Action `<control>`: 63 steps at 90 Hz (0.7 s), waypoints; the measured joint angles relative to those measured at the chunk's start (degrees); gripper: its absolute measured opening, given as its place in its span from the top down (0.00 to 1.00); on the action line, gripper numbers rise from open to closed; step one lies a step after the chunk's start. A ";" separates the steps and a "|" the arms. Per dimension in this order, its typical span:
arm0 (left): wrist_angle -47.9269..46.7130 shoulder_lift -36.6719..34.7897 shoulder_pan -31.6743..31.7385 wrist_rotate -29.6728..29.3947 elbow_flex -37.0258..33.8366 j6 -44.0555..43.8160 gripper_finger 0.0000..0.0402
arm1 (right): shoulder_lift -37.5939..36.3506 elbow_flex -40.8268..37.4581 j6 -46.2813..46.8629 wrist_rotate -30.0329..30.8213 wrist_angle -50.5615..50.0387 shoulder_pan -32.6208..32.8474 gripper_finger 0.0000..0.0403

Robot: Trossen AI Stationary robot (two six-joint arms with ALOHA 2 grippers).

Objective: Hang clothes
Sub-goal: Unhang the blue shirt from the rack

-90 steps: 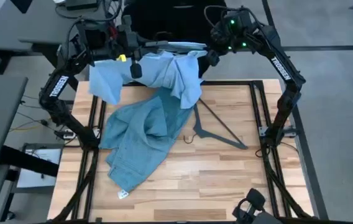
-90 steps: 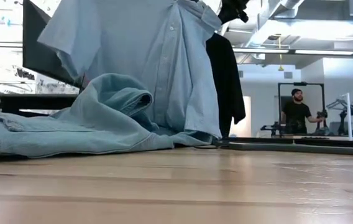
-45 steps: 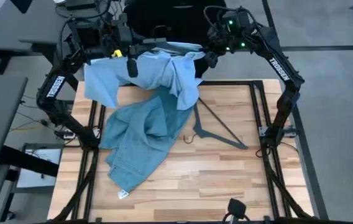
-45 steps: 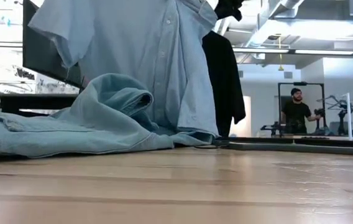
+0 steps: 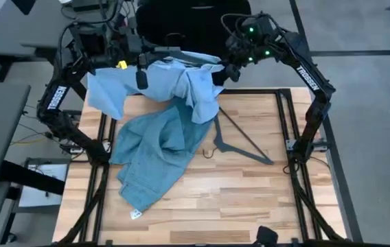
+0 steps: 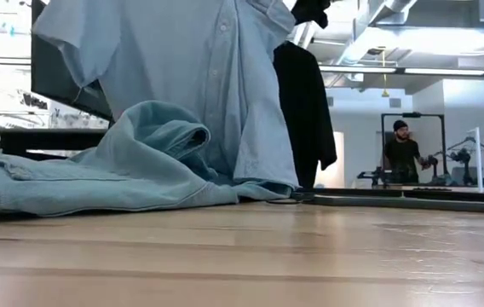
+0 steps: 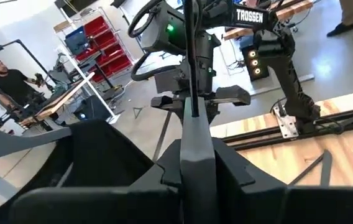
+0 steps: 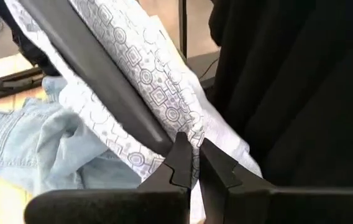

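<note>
Wooden table (image 5: 250, 192) carries jeans (image 5: 157, 154); the left end effector pinches the lifted shirt's (image 5: 174, 79) hanger (image 8: 102, 93), the right one the shirt's fabric.

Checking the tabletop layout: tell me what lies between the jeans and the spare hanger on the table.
Only bare wood, by the high view: the jeans spread left, the spare hanger lies right, and a strip of table separates them. The button shirt's hem hangs just above that gap.

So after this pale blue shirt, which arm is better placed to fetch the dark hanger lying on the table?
Likely right. The dark plastic hanger lies on the wooden table right of centre, nearer the right gripper, shut on the pale blue button shirt; blue denim jeans sprawl by the left gripper.
</note>
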 joint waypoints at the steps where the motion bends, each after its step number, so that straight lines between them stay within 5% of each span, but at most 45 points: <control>1: 0.00 0.03 0.04 -0.15 0.00 0.28 0.94 | -0.02 0.01 0.00 0.01 -0.35 -0.01 1.00; 22: 0.55 0.30 0.37 0.06 -0.09 -0.28 0.94 | 0.59 0.04 5.01 0.29 0.64 -1.57 1.00; 63: -6.22 0.24 0.54 4.70 0.11 -5.66 0.94 | 7.19 -0.20 11.63 -11.12 3.87 0.10 1.00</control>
